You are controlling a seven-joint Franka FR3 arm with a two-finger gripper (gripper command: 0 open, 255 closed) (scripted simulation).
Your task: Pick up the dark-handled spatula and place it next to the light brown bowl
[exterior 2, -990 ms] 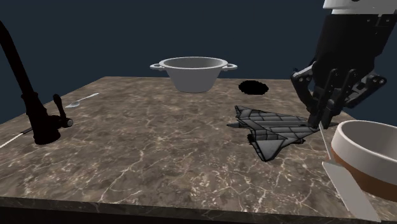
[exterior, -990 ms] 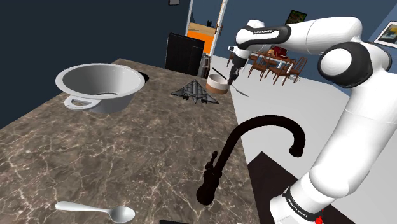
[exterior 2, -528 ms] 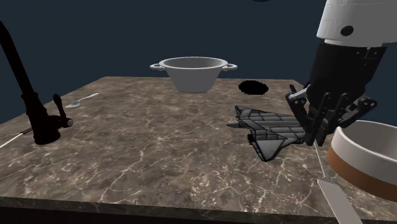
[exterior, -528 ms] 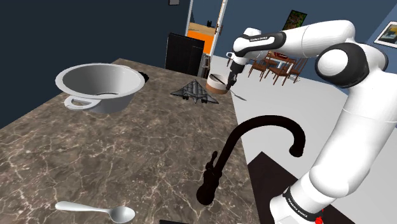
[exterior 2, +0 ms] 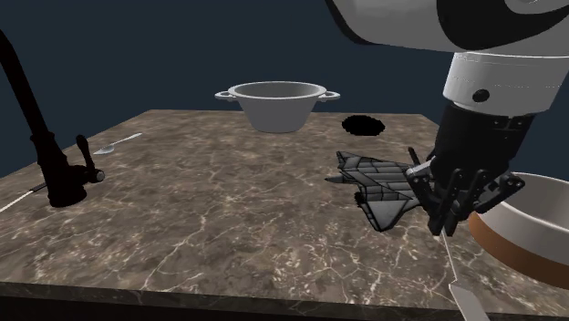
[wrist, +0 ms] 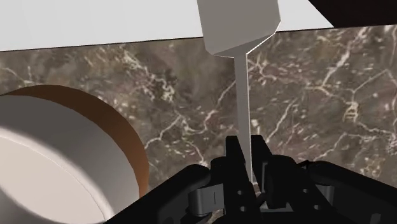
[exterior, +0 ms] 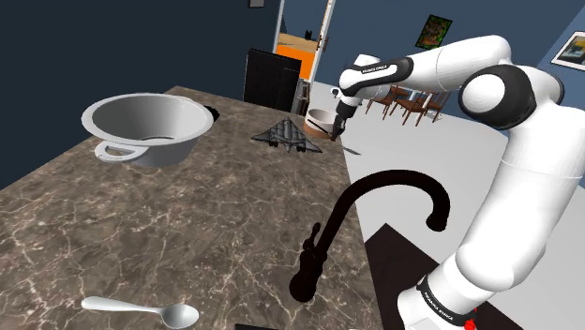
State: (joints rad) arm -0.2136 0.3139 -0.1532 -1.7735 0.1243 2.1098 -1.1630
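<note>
Gripper (wrist: 246,154) clasps spatula (wrist: 238,25), blade pointing straight outward.

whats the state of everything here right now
gripper: shut on the spatula
spatula: held, blade past the counter edge
brown bowl: upright beside the gripper
grey pot: upright
toy jet: lying flat on the counter
spoon: lying on the counter

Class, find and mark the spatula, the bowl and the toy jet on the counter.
spatula (wrist: 239,24): wrist view, on the flat blade.
bowl (wrist: 121,130): wrist view, on the brown outer wall.
toy jet (exterior 2: 379,187): second exterior view, on the body.
</note>
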